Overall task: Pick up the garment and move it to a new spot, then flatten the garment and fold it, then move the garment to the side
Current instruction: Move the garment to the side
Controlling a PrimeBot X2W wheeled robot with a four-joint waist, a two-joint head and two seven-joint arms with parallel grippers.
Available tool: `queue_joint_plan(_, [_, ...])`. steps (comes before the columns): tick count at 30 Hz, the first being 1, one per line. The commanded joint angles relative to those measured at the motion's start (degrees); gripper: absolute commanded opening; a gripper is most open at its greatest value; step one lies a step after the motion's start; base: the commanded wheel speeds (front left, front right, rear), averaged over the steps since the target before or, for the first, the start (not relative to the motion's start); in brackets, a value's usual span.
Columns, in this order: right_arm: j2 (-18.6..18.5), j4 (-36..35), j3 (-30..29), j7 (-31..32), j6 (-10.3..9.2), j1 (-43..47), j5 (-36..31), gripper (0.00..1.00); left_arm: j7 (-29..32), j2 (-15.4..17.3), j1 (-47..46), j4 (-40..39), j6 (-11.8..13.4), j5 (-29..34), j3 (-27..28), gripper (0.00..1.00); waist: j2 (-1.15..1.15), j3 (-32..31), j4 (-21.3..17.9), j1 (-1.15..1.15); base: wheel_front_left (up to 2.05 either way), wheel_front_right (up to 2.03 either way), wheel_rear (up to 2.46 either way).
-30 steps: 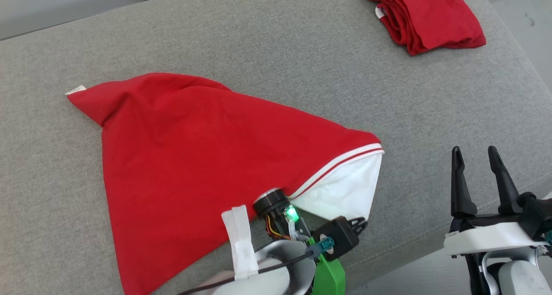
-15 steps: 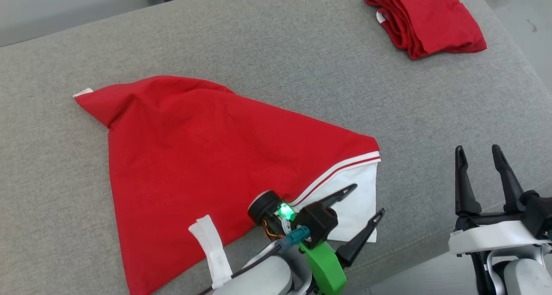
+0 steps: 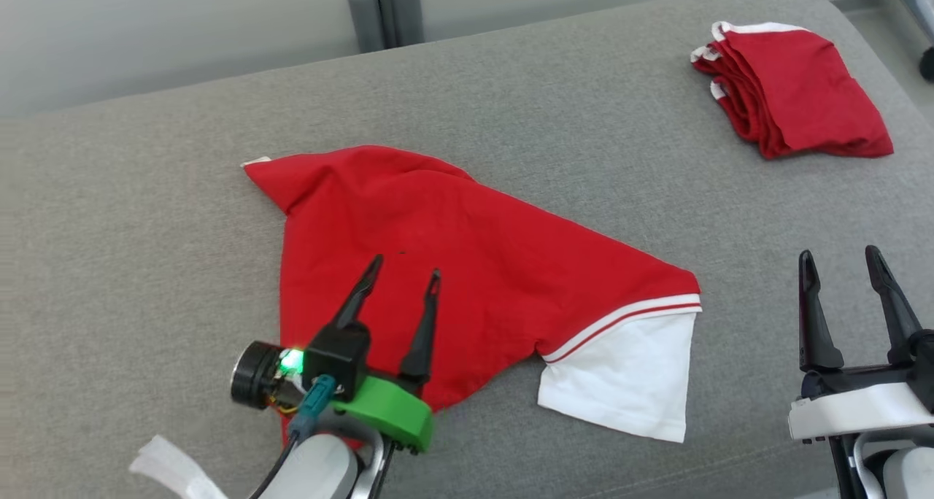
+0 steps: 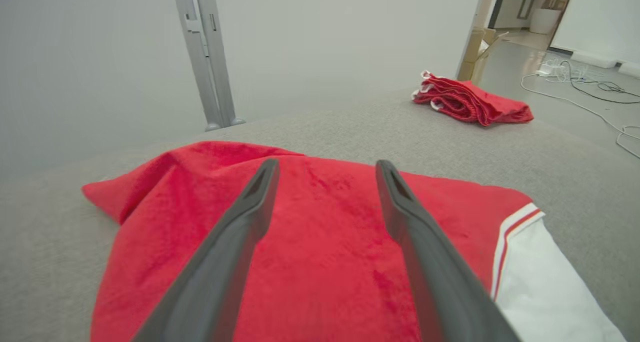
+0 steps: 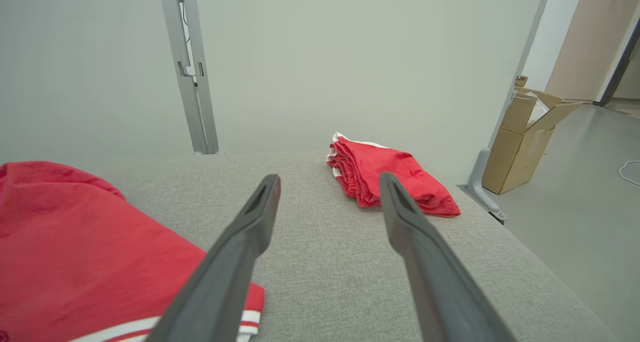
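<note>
The garment point(image 3: 467, 265) is a red shirt with a white sleeve, lying spread in a rough triangle on the grey cushioned surface point(image 3: 569, 141). It also fills the lower part of the left wrist view, garment point(image 4: 320, 252), and the lower left of the right wrist view, garment point(image 5: 75, 252). My left gripper point(image 3: 406, 267) hovers open over the garment's near left part, nothing between its fingers. My right gripper point(image 3: 840, 257) stands open at the lower right, apart from the cloth, over bare cushion.
A folded stack of red garments point(image 3: 792, 98) lies at the far right of the surface. A grey post point(image 3: 385, 10) rises behind the far edge. A cardboard box point(image 5: 525, 132) stands on the floor off the right end, and cables point(image 4: 590, 89) lie on the floor.
My left gripper let go of the garment near the white sleeve, opened, and swung left over the red body. The sleeve now lies flat. The head camera also shifted, so the whole scene moved right.
</note>
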Motion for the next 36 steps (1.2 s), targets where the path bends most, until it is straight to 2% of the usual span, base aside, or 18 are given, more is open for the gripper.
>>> queue_joint_plan(1, [-0.33, 0.43, 0.41, -0.16, -0.11, 0.80, -0.13, 1.00, -0.19, 0.89, 2.68, -0.86, 0.78, 1.02, 1.56, 1.00, 0.00, -4.14, 5.14, 0.00, 0.00, 0.00, 0.00])
queue_joint_plan(6, [-0.68, 1.72, 0.81, -0.16, -0.11, 2.32, -0.69, 1.00, -0.21, 2.86, 11.14, -4.02, 3.47, 3.33, 10.42, 1.00, 0.00, -5.71, 9.01, 0.00, 0.00, 0.00, 0.00])
queue_joint_plan(9, [0.08, 2.22, 1.14, -0.17, -0.10, 3.40, -0.60, 1.00, -0.21, 3.13, 15.72, -6.07, 2.63, 4.75, 15.78, 1.00, 0.00, -6.44, 10.57, 0.00, 0.00, 0.00, 0.00])
queue_joint_plan(12, [0.92, 2.98, 0.91, -0.17, -0.11, 4.58, -0.95, 1.00, -0.21, 2.84, 20.71, -8.19, -0.17, 6.60, 21.07, 1.00, 0.00, -7.29, 11.55, 0.00, 0.00, 0.00, 0.00])
queue_joint_plan(15, [1.65, 4.17, 1.13, -0.17, -0.11, 5.23, -1.00, 1.00, -0.15, 1.73, 25.54, -9.82, -4.23, 8.95, 25.81, 1.00, 0.00, -7.93, 11.64, 0.00, 0.00, 0.00, 0.00])
queue_joint_plan(20, [2.49, 5.96, 1.64, -0.17, -0.11, 5.34, -0.64, 1.00, -0.15, -0.97, 30.01, -10.14, -11.57, 11.25, 30.97, 1.00, 0.00, -8.58, 11.43, 0.00, 0.00, 0.00, 0.00])
queue_joint_plan(23, [2.75, 6.72, 1.83, -0.17, -0.11, 5.22, -0.35, 1.00, -0.15, -2.96, 31.21, -10.11, -14.96, 12.43, 33.98, 1.00, 0.00, -8.80, 11.40, 0.00, 0.00, 0.00, 0.00])
queue_joint_plan(29, [2.96, 7.12, 1.48, -0.17, -0.11, 4.82, -0.07, 1.00, -0.16, -6.21, 31.09, -9.54, -18.52, 15.74, 37.98, 1.00, 0.00, -9.08, 11.48, 0.00, 0.00, 0.00, 0.00])
queue_joint_plan(36, [2.93, 6.97, 1.42, -0.17, -0.11, 4.55, 0.08, 1.00, -0.16, -7.93, 30.69, -9.21, -20.15, 17.86, 40.29, 1.00, 0.00, -9.17, 11.06, 0.00, 0.00, 0.00, 0.00])
